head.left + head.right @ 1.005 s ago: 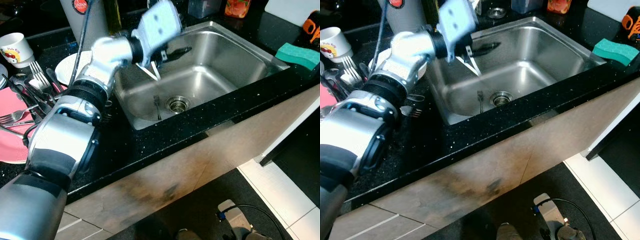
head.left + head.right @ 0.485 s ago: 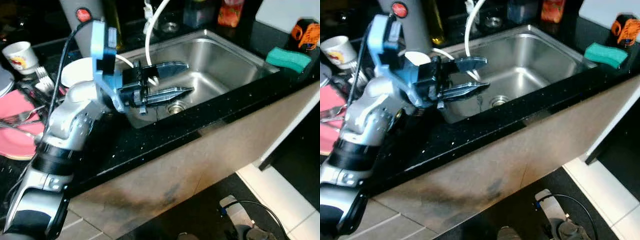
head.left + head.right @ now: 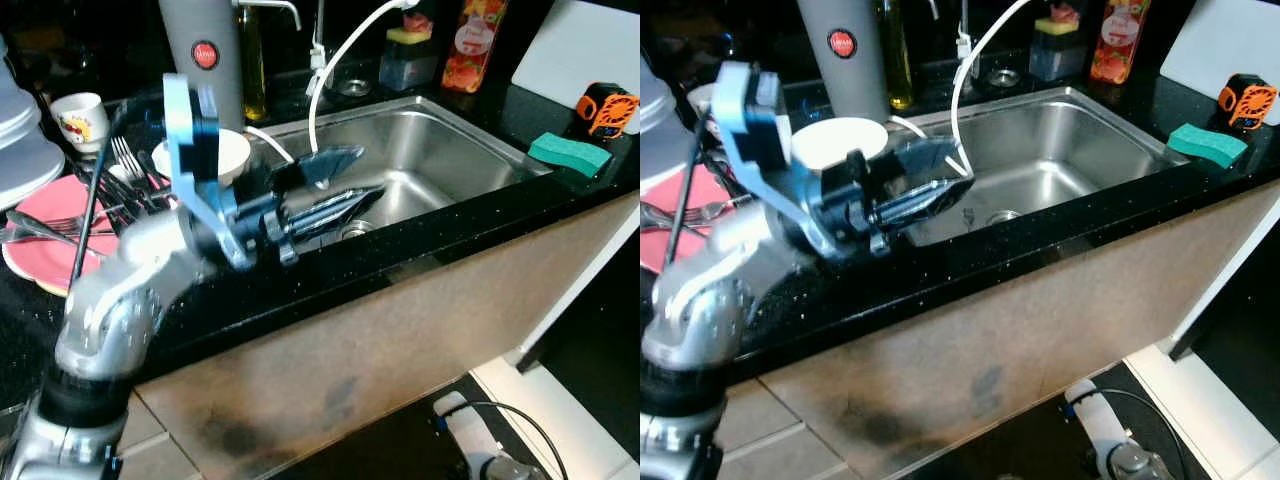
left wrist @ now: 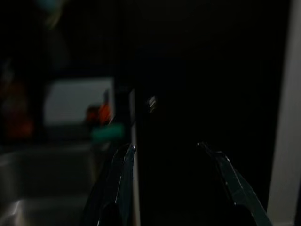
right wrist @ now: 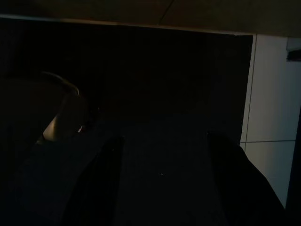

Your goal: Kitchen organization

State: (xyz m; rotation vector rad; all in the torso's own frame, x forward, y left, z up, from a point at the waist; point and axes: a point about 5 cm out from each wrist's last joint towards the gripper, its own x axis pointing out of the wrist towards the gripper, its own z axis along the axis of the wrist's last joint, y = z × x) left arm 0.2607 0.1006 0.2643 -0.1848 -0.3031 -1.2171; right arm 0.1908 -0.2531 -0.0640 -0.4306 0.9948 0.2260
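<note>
My left gripper (image 3: 368,172) hangs open and empty above the front left corner of the steel sink (image 3: 470,130), its fingers pointing right across the basin. In the left wrist view its two dark fingers (image 4: 120,179) stand apart with nothing between them. A single fork (image 3: 967,215) lies on the sink floor beside the drain (image 3: 1002,215). Left of the sink, a pink plate (image 3: 40,215) carries several forks (image 3: 125,165). A white bowl (image 3: 235,150) and a small cup (image 3: 80,115) stand nearby. My right gripper (image 5: 164,136) hangs idle and open over a dark floor.
A grey cylinder (image 3: 200,50) with a red badge stands behind the bowl. A white hose (image 3: 345,50) arcs into the sink. On the black counter to the right lie a green sponge (image 3: 568,152), an orange tool (image 3: 605,108) and a white board (image 3: 590,50). A sauce bottle (image 3: 478,40) stands behind the sink.
My left arm has drawn back from deep over the sink to its front left corner, gripper still open and empty. The camera has shifted. The fork stays in the sink.
</note>
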